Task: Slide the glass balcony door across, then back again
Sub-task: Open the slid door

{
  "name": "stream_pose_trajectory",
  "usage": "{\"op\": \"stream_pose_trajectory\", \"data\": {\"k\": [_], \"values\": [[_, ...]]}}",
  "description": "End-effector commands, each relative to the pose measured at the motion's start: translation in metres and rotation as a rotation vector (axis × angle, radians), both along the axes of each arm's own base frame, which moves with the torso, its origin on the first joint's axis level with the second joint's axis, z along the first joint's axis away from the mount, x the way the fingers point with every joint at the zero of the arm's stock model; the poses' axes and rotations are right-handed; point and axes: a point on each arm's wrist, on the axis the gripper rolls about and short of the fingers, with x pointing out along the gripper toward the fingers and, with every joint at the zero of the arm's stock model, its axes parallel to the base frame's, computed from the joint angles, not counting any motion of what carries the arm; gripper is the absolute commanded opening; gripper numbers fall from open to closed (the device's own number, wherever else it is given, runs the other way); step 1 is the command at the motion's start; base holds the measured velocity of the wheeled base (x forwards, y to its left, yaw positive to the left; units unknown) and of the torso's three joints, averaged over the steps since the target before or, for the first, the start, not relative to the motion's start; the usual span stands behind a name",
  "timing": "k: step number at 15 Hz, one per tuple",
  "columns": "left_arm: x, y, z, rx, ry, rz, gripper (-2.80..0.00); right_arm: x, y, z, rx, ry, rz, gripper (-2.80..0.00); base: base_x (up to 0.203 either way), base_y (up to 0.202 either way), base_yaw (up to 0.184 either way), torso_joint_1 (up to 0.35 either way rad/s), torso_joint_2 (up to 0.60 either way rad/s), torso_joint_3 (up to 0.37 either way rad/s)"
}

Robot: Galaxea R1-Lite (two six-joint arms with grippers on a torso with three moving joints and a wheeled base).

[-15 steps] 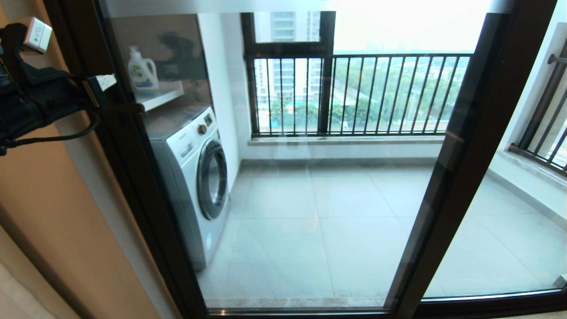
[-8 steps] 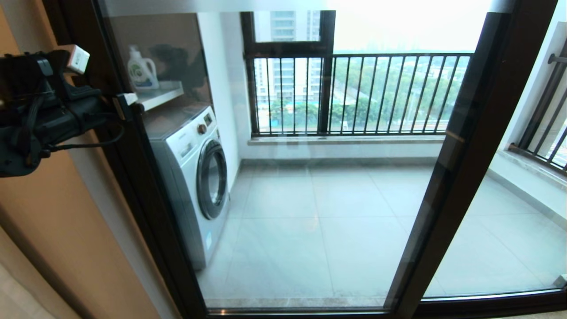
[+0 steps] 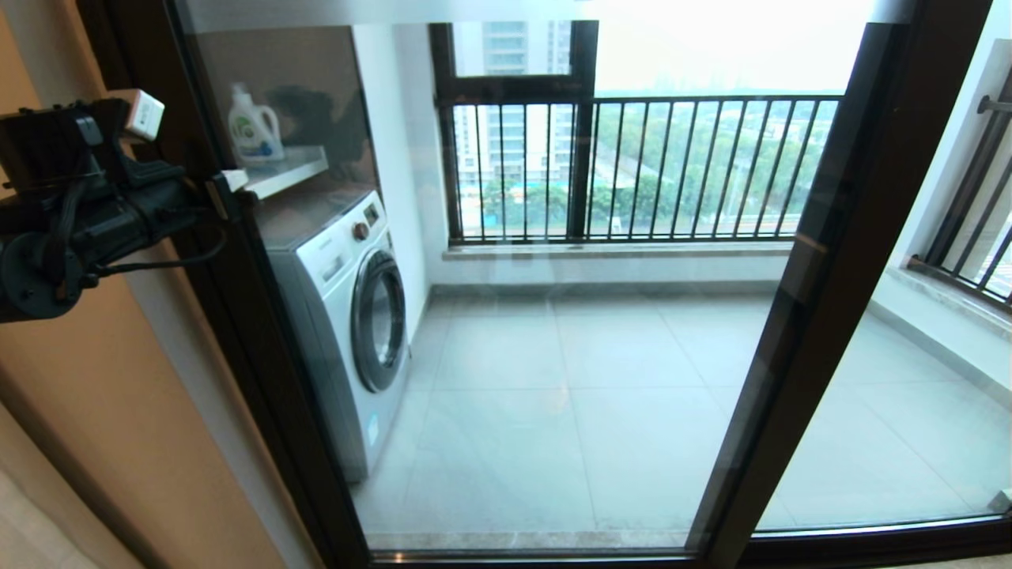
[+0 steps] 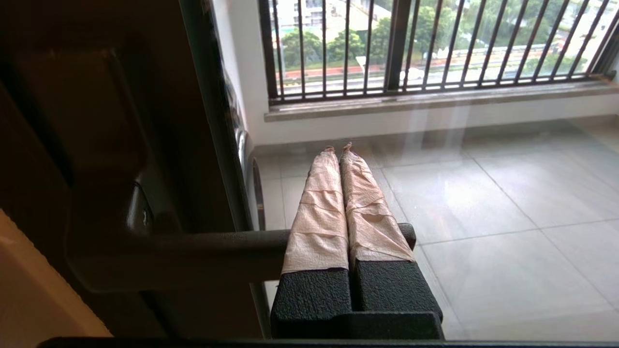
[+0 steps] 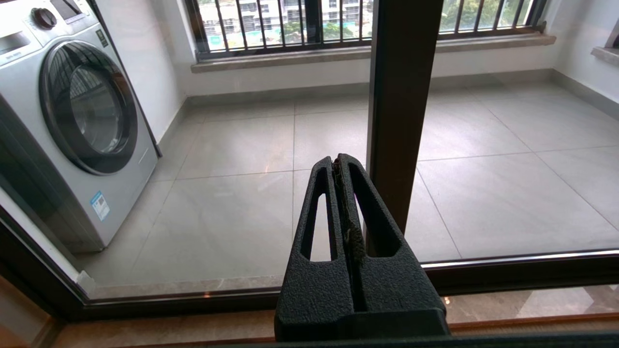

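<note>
The glass balcony door (image 3: 569, 340) fills the head view, a clear panel between a dark left stile (image 3: 237, 316) and a dark right stile (image 3: 830, 261). My left gripper (image 3: 232, 181) is at the left stile, high on the left. In the left wrist view its tape-wrapped fingers (image 4: 319, 203) are pressed together and lie across the dark lever handle (image 4: 213, 241), which passes under them; the left gripper (image 4: 338, 147) is shut and holds nothing. My right gripper (image 5: 337, 159) is out of the head view. It is shut and empty, low beside the right stile (image 5: 401, 96).
Behind the glass stand a washing machine (image 3: 348, 316), a shelf with a detergent bottle (image 3: 254, 126) and a dark-framed window with black railing bars (image 3: 648, 166). An orange-brown wall (image 3: 87, 411) lies left of the door. The bottom track (image 3: 870, 541) runs along the floor.
My left arm has swung right and slightly down, bringing its fingers to the door's left stile; the last half second added only a small shift. The door has not moved.
</note>
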Motion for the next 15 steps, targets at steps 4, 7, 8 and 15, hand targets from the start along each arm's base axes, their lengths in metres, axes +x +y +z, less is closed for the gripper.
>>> {"op": "stream_pose_trajectory", "data": {"k": [4, 7, 8, 15], "values": [[-0.004, 0.009, -0.033, 0.005, 0.110, 0.023, -2.80, 0.001, 0.000, -0.003, 0.001, 0.013, 0.000, -2.80, 0.000, 0.000, 0.000, 0.000, 0.00, 0.000], [-0.004, 0.009, -0.037, 0.022, 0.122, 0.025, -2.80, 0.001, 0.000, -0.003, 0.001, 0.013, 0.000, -2.80, 0.000, 0.000, 0.000, 0.000, 0.00, 0.000], [-0.005, 0.009, -0.035, 0.023, 0.116, 0.025, -2.80, 0.001, 0.000, -0.003, -0.001, 0.013, 0.000, -2.80, 0.000, 0.000, 0.000, 0.000, 0.00, 0.000], [-0.007, 0.031, -0.040, 0.020, 0.130, 0.085, -2.80, 0.001, 0.000, -0.003, 0.001, 0.013, 0.000, -2.80, 0.000, 0.000, 0.000, 0.000, 0.00, 0.000]]}}
